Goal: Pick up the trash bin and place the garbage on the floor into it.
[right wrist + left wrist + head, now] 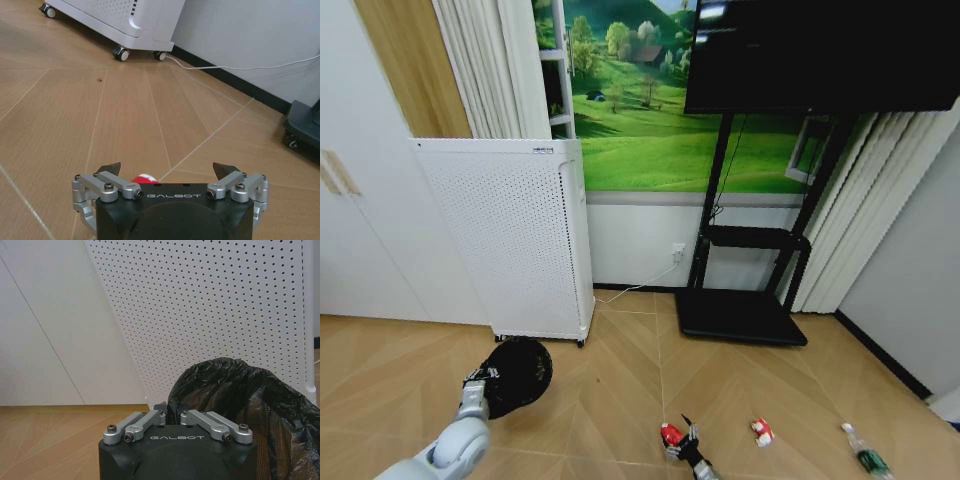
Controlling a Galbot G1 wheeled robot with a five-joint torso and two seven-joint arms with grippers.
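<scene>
The trash bin [520,372], black mesh lined with a black bag, hangs tilted just above the floor in front of the white appliance. My left gripper [480,378] is shut on its rim; in the left wrist view the left gripper [170,412] pinches the rim of the bin [240,400]. The garbage lies on the floor: a red wad [670,434], a red-and-white wrapper [761,431] and a clear bottle [868,458]. My right gripper [686,440] is open right at the red wad. In the right wrist view the right gripper [167,169] straddles the red wad [145,178], which is partly hidden.
The white perforated appliance [520,240] stands on casters against the wall at the left. A black TV stand [745,310] is at the back right. A white cable [225,67] runs along the skirting. Bare wood floor lies between the two grippers.
</scene>
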